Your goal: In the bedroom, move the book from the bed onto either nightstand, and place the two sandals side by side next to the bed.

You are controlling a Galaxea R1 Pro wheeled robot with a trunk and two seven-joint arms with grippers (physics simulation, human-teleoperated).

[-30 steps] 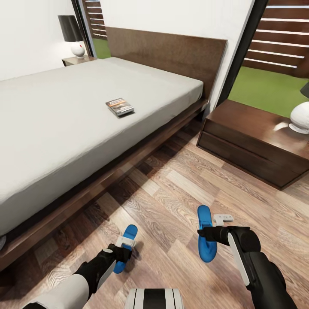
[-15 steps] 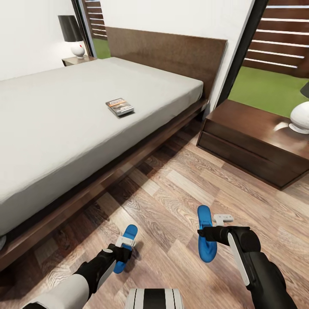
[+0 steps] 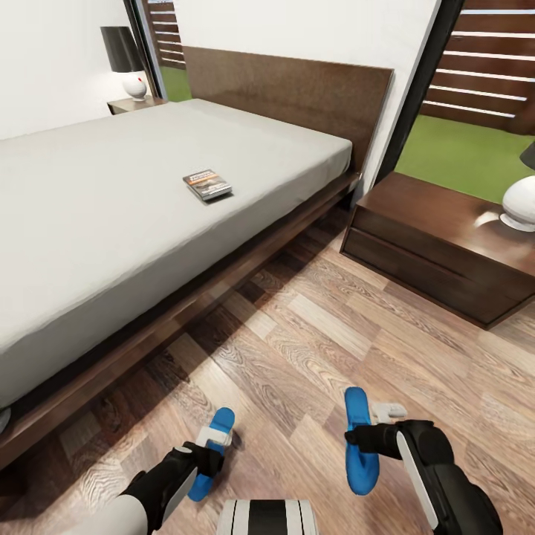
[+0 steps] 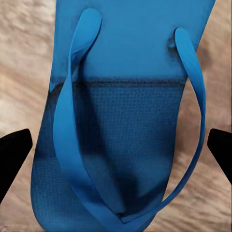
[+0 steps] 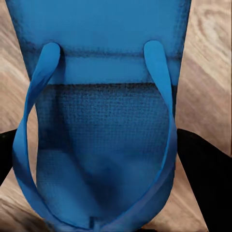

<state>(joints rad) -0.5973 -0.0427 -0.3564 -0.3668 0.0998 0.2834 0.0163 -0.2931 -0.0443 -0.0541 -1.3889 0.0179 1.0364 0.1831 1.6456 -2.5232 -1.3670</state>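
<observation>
The book (image 3: 207,185) lies flat on the pale mattress of the bed (image 3: 89,223), near its headboard end. One nightstand (image 3: 423,219) stands right of the bed, another (image 3: 131,105) at its far side. My left gripper (image 3: 211,447) is shut on a blue sandal (image 3: 221,423), held low over the wood floor. My right gripper (image 3: 369,429) is shut on the other sandal (image 3: 357,405). In the left wrist view the sandal (image 4: 130,125) spans between the black fingertips (image 4: 13,154). In the right wrist view the second sandal (image 5: 101,125) sits between the dark fingers (image 5: 203,174).
A white round lamp (image 3: 520,202) stands on the near nightstand's right end, and a black-shaded lamp (image 3: 125,63) on the far one. Wood-plank floor (image 3: 319,327) stretches between bed and nightstand. Tall windows (image 3: 475,96) show grass and a slatted fence.
Both arms have drawn back toward me, carrying the two sandals lower in the head view. The bed, book and nightstands have not shifted.
</observation>
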